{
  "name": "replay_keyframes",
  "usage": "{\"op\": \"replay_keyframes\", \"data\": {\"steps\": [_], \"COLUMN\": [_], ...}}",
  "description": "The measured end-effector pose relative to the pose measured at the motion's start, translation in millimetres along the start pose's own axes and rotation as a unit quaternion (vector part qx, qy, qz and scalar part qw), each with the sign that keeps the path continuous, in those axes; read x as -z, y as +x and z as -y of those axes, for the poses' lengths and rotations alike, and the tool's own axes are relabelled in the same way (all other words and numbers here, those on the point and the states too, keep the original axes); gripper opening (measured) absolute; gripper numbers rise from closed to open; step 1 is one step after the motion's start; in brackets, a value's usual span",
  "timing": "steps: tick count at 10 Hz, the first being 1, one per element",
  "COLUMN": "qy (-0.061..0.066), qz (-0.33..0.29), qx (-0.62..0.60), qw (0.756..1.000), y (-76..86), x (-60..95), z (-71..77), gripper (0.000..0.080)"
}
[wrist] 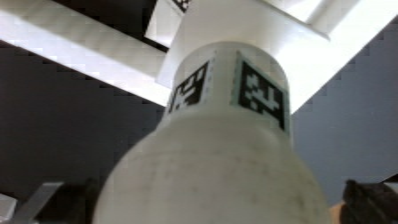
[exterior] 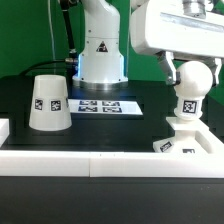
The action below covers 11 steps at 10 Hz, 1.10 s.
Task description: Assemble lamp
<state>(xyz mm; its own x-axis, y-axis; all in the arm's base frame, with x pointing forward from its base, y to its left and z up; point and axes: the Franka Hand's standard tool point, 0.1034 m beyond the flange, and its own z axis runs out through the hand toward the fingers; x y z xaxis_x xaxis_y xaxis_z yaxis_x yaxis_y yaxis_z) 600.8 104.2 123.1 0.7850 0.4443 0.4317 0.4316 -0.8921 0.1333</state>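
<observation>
The white bulb stands upright on its tagged stem in the flat angular base at the exterior view's right. My gripper hangs tilted over it, fingers down either side of the ball. In the wrist view the bulb fills the middle, with the base beyond it. A dark fingertip shows at each side, and a thin gap shows at one side, so the gripper is open. The cone shade stands alone on the black table at the exterior view's left.
The marker board lies flat mid-table in front of the white robot pedestal. A low white wall runs along the table's front edge, with a short white block at the left.
</observation>
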Motion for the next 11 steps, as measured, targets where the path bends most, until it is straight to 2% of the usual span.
{"op": "replay_keyframes", "data": {"steps": [4,8,11], "qy": [-0.002,-0.006,0.005], "qz": [0.0,0.002,0.028], "qx": [0.003,0.002,0.003], "qw": [1.0,1.0,1.0], "y": [-0.6,4.7,0.5], "x": [1.4,13.7,10.0], "z": [-4.3,-15.5,-8.0], "gripper": [0.0698,0.0698,0.0698]}}
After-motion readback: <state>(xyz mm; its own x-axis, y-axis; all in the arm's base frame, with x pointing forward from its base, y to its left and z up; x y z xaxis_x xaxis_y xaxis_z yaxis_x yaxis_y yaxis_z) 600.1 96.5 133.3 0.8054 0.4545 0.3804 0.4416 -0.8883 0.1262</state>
